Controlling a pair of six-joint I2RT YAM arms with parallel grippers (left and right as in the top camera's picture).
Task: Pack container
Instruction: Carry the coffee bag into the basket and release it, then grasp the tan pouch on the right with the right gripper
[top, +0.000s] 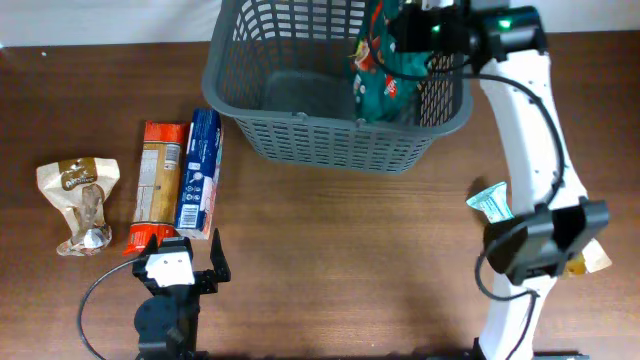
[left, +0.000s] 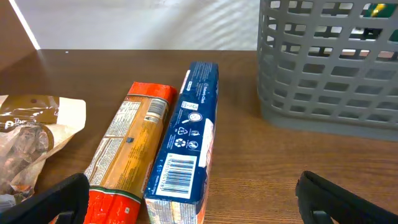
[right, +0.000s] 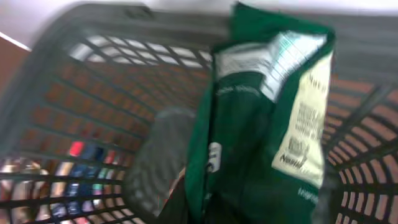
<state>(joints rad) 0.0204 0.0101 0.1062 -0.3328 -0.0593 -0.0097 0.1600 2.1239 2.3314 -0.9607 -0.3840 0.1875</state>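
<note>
The dark grey lattice container (top: 330, 140) stands at the back middle of the table; it also shows in the left wrist view (left: 323, 93) and the right wrist view (right: 93, 93). My right gripper (top: 405, 45) is over the container's right side, shut on a green snack bag (top: 385, 85) that hangs inside the container (right: 267, 124). My left gripper (top: 180, 275) is open and empty at the front left (left: 193, 199), just in front of an orange packet (top: 158, 185) (left: 127, 149) and a blue box (top: 200, 170) (left: 186, 137).
A brown and clear snack bag (top: 80, 200) lies at the far left (left: 28, 143). A teal packet (top: 492, 203) and a tan packet (top: 592, 258) lie by the right arm's base. The container's bottom is solid grey.
</note>
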